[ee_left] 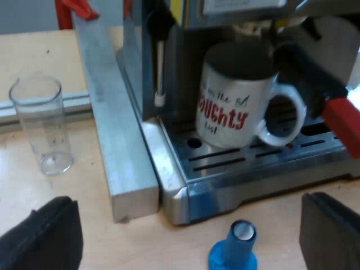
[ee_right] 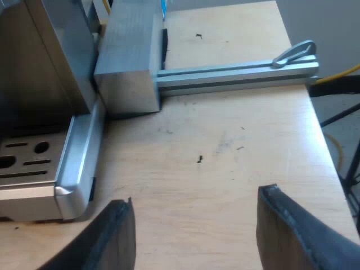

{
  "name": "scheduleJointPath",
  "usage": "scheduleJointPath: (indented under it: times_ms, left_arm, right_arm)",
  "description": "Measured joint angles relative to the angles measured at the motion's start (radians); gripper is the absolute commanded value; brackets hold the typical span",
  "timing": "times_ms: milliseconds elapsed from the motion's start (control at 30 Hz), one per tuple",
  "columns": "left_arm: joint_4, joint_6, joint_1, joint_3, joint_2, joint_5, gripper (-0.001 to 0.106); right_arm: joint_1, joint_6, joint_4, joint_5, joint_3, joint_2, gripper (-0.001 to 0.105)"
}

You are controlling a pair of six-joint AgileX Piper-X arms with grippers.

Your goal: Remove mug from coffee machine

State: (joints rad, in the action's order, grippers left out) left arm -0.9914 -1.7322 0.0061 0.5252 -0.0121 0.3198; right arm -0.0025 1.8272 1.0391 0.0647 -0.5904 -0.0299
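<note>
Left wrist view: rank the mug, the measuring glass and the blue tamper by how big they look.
1. mug, clearly the bulkiest.
2. measuring glass, narrower though similarly tall.
3. blue tamper, smallest as seen; it is partly cut off and nearest the camera, so that rank is unsure.

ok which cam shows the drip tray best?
Left wrist view: the drip tray shows most of its slotted top, with the mug standing on it. The right wrist view catches the drip tray by one corner, with a few slots.

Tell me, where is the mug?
In the left wrist view, the mug stands upright on the machine's drip tray, its handle toward the holder's red end.
</note>
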Motion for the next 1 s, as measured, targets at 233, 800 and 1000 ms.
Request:
scheduleJointPath:
  times_ms: [233,800,1000]
  left_arm:
    - [0.03,0.004,-0.118,0.085,0.0,0.009,0.08]
    - [0.318,0.048,-0.264,-0.076,0.023,0.011,0.08]
    - [0.391,0.048,-0.264,-0.2,0.026,0.016,0.08]
  right_arm:
    - [0.114,0.0,0.004,0.068,-0.093,-0.138,0.051]
    - [0.398,0.07,-0.014,0.219,-0.133,-0.393,0.051]
    - [0.504,0.072,-0.157,0.221,-0.121,-0.421,0.051]
